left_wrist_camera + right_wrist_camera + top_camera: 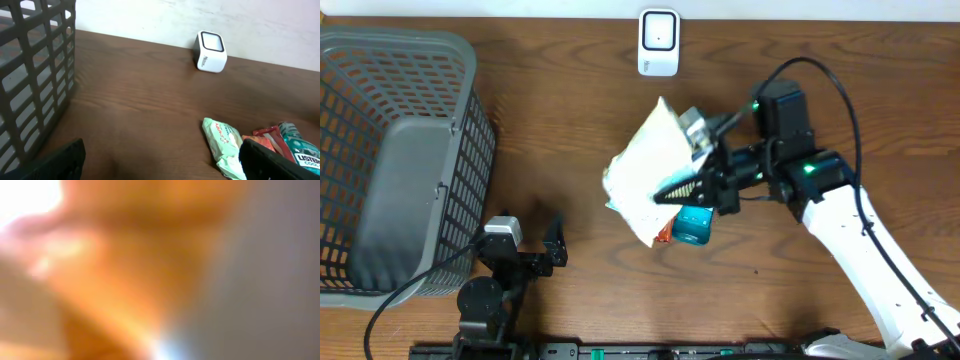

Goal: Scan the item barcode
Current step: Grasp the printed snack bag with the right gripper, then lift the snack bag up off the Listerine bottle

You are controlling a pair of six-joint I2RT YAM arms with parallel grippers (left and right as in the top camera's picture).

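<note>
A: Basket (470, 60), table's left edge: likely for scanned goods. And the white pouch (642, 170)?

B: Raised over table's centre, short of scanner (659, 42) at far edge, likely to present its barcode; right gripper (705, 180) clenched on it. Left gripper (530, 235), near edge: released, idle.

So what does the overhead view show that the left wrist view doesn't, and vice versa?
Only overhead: the right gripper shut on a white bag, over the other items. Only left wrist: a green-and-white pouch lying on the table. Both: the white scanner, the grey basket, the teal bottle and the brown tabletop.
</note>
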